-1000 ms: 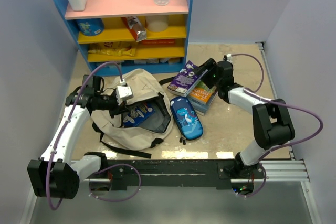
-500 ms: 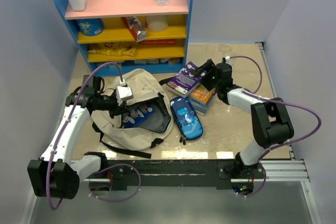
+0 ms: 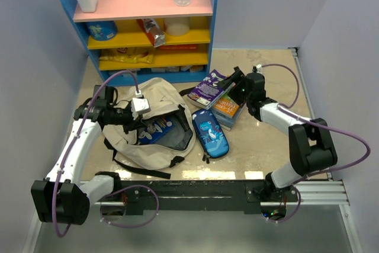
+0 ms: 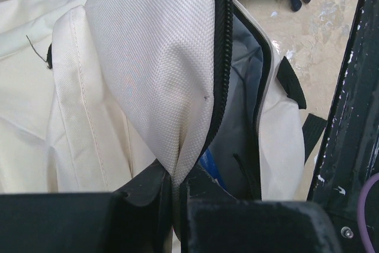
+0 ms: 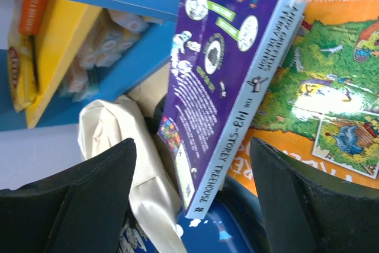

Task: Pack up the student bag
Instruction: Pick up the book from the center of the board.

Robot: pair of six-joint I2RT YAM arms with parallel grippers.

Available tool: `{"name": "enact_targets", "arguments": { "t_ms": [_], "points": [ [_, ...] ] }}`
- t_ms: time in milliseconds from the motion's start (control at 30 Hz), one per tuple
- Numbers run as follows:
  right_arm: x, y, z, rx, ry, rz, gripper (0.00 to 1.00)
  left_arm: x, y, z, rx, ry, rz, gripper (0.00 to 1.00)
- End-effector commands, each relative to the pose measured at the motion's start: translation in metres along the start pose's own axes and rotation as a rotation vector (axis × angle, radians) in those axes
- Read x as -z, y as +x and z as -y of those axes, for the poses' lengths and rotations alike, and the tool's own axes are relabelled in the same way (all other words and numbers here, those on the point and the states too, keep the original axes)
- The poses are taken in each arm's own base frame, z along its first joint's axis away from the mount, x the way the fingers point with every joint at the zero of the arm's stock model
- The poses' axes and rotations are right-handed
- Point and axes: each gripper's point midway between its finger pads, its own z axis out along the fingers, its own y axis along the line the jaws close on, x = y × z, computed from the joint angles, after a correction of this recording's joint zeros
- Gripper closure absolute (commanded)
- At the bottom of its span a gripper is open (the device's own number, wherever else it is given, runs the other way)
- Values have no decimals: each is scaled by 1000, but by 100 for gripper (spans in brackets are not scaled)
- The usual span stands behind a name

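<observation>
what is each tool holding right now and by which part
Left tool pinches the beige fabric backpack by its flap edge beside the main zipper. Right tool is open around the purple paperback book, gripping nothing.

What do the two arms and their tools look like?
Both the left arm and right arm have white tubular links and chunky black joints. A purple cable loops along each. The left tool and right tool are black and blocky.

Purple book overlaps orange book (blue pencil case nr), shelf unit behind.
</observation>
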Motion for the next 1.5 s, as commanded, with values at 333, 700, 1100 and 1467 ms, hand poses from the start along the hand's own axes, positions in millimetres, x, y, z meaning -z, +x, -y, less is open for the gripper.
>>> {"name": "enact_targets", "arguments": {
  "t_ms": [333,700,1100,1467],
  "points": [
    [-36,8,11,-5,59,-28,20,5,-23,-5,-81,-6,69,100],
    [-47,3,-1,-40,25,12,100,6,-23,-2,-80,3,67,100],
    [114,24,-101,-50,-456,-49,100,6,-25,-2,-82,4,79,100],
    [167,140,-81,-115,-504,-391,100,13,-41,-8,-90,-45,113,100]
  ]
}}
